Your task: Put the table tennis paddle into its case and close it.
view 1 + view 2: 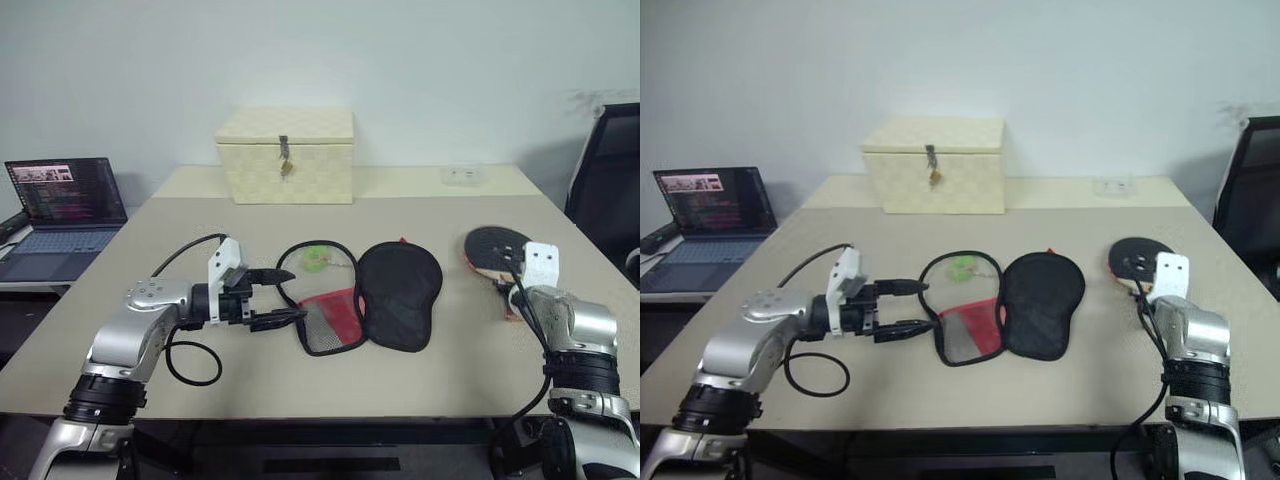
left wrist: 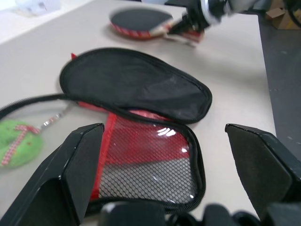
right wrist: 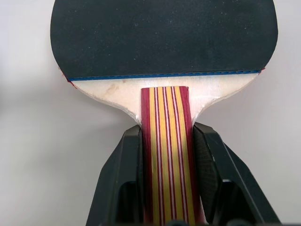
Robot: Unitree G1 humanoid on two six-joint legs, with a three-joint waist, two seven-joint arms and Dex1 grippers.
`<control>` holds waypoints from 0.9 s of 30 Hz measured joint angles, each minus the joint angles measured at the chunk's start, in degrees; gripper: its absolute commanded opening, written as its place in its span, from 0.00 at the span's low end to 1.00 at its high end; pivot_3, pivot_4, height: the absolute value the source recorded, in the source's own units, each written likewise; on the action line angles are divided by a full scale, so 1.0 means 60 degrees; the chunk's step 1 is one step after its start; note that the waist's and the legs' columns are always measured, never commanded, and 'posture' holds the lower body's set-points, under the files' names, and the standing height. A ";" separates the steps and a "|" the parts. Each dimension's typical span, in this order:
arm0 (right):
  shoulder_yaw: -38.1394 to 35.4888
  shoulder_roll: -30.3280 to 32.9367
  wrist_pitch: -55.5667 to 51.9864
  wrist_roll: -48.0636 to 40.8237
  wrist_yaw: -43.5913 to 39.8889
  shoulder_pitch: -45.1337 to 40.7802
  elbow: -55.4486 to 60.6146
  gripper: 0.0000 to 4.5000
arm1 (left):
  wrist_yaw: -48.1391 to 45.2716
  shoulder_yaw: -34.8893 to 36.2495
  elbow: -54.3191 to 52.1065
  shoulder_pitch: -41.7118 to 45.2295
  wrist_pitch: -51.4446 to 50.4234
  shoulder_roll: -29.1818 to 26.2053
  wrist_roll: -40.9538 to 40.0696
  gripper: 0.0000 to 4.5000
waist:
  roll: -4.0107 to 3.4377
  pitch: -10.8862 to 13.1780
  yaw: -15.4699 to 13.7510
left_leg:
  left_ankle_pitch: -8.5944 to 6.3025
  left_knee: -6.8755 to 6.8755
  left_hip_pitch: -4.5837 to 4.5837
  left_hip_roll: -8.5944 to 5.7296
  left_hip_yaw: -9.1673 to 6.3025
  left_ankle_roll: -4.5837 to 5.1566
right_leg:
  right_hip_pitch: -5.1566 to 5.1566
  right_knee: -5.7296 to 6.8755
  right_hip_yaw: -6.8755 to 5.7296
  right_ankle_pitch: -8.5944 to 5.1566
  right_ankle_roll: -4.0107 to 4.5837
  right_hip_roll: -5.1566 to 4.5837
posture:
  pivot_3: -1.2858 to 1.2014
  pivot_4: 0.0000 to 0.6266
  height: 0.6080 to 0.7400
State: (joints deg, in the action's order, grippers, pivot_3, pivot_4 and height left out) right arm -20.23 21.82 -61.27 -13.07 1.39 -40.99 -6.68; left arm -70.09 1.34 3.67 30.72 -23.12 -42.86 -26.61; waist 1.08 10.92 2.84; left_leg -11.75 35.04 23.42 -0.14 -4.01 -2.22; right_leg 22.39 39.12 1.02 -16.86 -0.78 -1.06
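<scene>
Paddle point(image 3: 162, 42) handle pinched in our right gripper point(image 3: 167, 155), left gripper point(image 1: 278, 297) spread wide beside our unzipped case point(image 1: 385, 295), table point(image 1: 250, 370) underneath.

Paddle point(image 3: 162, 42) top cut off; handle end hidden.

The left gripper point(image 1: 908, 308) lies low over the table point(image 1: 1080, 380), jaws spread, pointing at the case point(image 1: 1010, 305). The case lies unzipped just past the jaw tips, its red mesh half nearest them and the black flap beyond. A green tag point(image 1: 961, 267) rests inside the zipper loop. The paddle point(image 1: 1137, 260) is held by the handle in the right gripper point(image 1: 1152, 290) (fingers hidden behind the wrist). A cream box point(image 1: 935, 165) stands far back.
</scene>
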 measured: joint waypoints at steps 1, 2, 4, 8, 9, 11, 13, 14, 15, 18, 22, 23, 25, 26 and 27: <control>0.0017 -0.0230 -0.0441 -0.0165 0.0010 -0.0011 0.0712 0.24 | -0.0013 0.0068 -0.0018 -0.0034 -0.0029 -0.0053 -0.0013 1.00 | 0.0000 0.0000 0.0025 | 0.0000 0.0000 0.0000 0.0007 -0.0004 0.0000 | 0.0000 0.0000 -0.0002 -0.0001 0.0003 -0.0001 | 0.52 0.24 1.00; 0.0017 -0.0610 -0.0993 -0.0358 0.0051 -0.0050 0.1564 0.24 | -0.0018 0.0112 -0.0045 -0.0061 -0.0038 -0.0129 -0.0017 1.00 | 0.0000 0.0000 0.0047 | 0.0000 0.0000 0.0000 0.0014 -0.0013 0.0000 | 0.0000 0.0002 -0.0005 -0.0003 0.0006 0.0001 | 0.52 0.24 1.00; 0.0019 -0.1352 -0.1835 -0.0625 0.0216 -0.0110 0.2651 0.24 | -0.0020 0.0165 -0.0127 -0.0076 -0.0042 -0.0141 -0.0025 1.00 | -0.0002 -0.0002 0.0048 | 0.0001 0.0001 -0.0001 0.0015 -0.0027 -0.0001 | -0.0002 0.0009 -0.0006 -0.0006 0.0011 0.0001 | 0.52 0.24 1.00; 0.0012 -0.3203 -0.3175 -0.0726 0.0739 -0.0049 0.3915 0.24 | -0.0017 0.0178 -0.0168 -0.0124 -0.0055 -0.0141 -0.0033 1.00 | -0.0002 -0.0002 0.0017 | 0.0002 0.0004 0.0000 0.0003 -0.0038 -0.0003 | -0.0005 0.0018 -0.0006 -0.0007 0.0013 0.0000 | 0.52 0.24 1.00; 0.0039 -0.3600 -0.3426 -0.0727 0.0851 0.0011 0.4131 0.24 | -0.0015 0.0178 -0.0170 -0.0127 -0.0058 -0.0141 -0.0033 1.00 | -0.0002 -0.0002 0.0011 | 0.0002 0.0004 0.0002 -0.0004 -0.0039 -0.0003 | -0.0004 0.0016 -0.0006 -0.0007 0.0012 0.0000 | 0.52 0.24 1.00; 0.0117 -0.4038 -0.3686 -0.0676 0.0970 0.0097 0.4381 0.24 | -0.0010 0.0183 -0.0187 -0.0136 -0.0060 -0.0141 -0.0035 1.00 | -0.0002 -0.0002 0.0001 | 0.0002 0.0004 0.0003 -0.0016 -0.0040 -0.0003 | -0.0004 0.0013 -0.0007 -0.0006 0.0011 -0.0002 | 0.52 0.24 1.00; 0.0180 -0.4217 -0.3744 -0.0640 0.1064 0.0169 0.4463 0.24 | -0.0006 0.0208 -0.0195 -0.0177 -0.0061 -0.0141 -0.0037 1.00 | -0.0002 -0.0002 -0.0047 | 0.0002 0.0004 0.0004 -0.0025 -0.0042 -0.0003 | -0.0006 0.0004 -0.0008 -0.0005 0.0008 -0.0005 | 0.52 0.24 1.00; 0.0191 -0.4284 -0.3751 -0.0626 0.1074 0.0199 0.4463 0.24 | -0.0005 0.0220 -0.0196 -0.0214 -0.0061 -0.0141 -0.0038 1.00 | -0.0002 -0.0002 -0.0065 | 0.0002 0.0004 0.0004 -0.0027 -0.0041 -0.0003 | -0.0005 0.0002 -0.0008 -0.0004 0.0006 -0.0006 | 0.52 0.24 1.00; 0.0190 -0.4319 -0.3752 -0.0600 0.1081 0.0230 0.4462 0.24 | -0.0005 0.0223 -0.0196 -0.0244 -0.0062 -0.0141 -0.0038 1.00 | -0.0002 -0.0002 -0.0075 | 0.0002 0.0004 0.0004 -0.0027 -0.0041 -0.0003 | -0.0005 0.0002 -0.0009 -0.0004 0.0006 -0.0007 | 0.52 0.24 1.00; 0.0222 -0.4453 -0.3728 -0.0545 0.1084 0.0309 0.4443 0.24 | 0.0001 0.0223 -0.0200 -0.0256 -0.0064 -0.0141 -0.0038 1.00 | -0.0002 -0.0002 -0.0074 | 0.0002 0.0003 0.0004 -0.0017 -0.0040 -0.0003 | -0.0005 0.0004 -0.0010 -0.0005 0.0008 -0.0007 | 0.52 0.24 1.00; 0.0383 -0.4440 -0.3360 -0.0352 0.1065 0.0417 0.4102 0.24 | 0.0049 0.0223 -0.0228 -0.0257 -0.0064 -0.0141 -0.0038 1.00 | -0.0002 -0.0002 -0.0067 | 0.0002 0.0003 0.0003 -0.0010 -0.0039 -0.0003 | -0.0004 0.0005 -0.0011 -0.0006 0.0011 -0.0006 | 0.52 0.24 1.00; 0.0439 -0.4419 -0.3191 -0.0280 0.1057 0.0474 0.3942 0.24 | 0.0068 0.0223 -0.0248 -0.0258 -0.0064 -0.0141 -0.0038 1.00 | -0.0002 -0.0002 -0.0064 | 0.0002 0.0003 0.0003 -0.0010 -0.0038 -0.0003 | -0.0004 0.0006 -0.0011 -0.0006 0.0011 -0.0006 | 0.52 0.24 1.00; 0.0544 -0.4398 -0.2954 -0.0233 0.1053 0.0590 0.3635 0.24 | 0.0092 0.0225 -0.0258 -0.0265 -0.0064 -0.0141 -0.0038 1.00 | -0.0002 -0.0002 -0.0054 | 0.0002 0.0003 0.0003 -0.0011 -0.0035 -0.0002 | -0.0004 0.0005 -0.0010 -0.0006 0.0011 -0.0006 | 0.52 0.24 1.00; 0.0616 -0.4403 -0.2874 -0.0215 0.1045 0.0652 0.3517 0.24 | 0.0102 0.0225 -0.0260 -0.0274 -0.0064 -0.0141 -0.0039 1.00 | -0.0002 -0.0002 -0.0049 | 0.0001 0.0002 0.0003 -0.0012 -0.0033 -0.0002 | -0.0003 0.0005 -0.0010 -0.0006 0.0011 -0.0006 | 0.52 0.24 1.00; 0.0677 -0.4404 -0.2799 -0.0195 0.1037 0.0689 0.3415 0.24 | 0.0109 0.0225 -0.0262 -0.0283 -0.0064 -0.0141 -0.0038 1.00 | -0.0002 -0.0002 -0.0043 | 0.0001 0.0002 0.0003 -0.0011 -0.0033 -0.0002 | -0.0003 0.0005 -0.0009 -0.0006 0.0011 -0.0006 | 0.52 0.24 1.00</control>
State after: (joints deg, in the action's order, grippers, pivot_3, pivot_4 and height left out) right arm -16.17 -4.61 -78.07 -14.24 7.61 -36.85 13.81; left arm -69.43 2.69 2.09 29.02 -23.50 -43.71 -26.84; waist 1.07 10.91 2.59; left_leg -11.74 35.05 23.44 -0.21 -4.21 -2.24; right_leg 22.37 39.15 0.97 -16.90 -0.72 -1.10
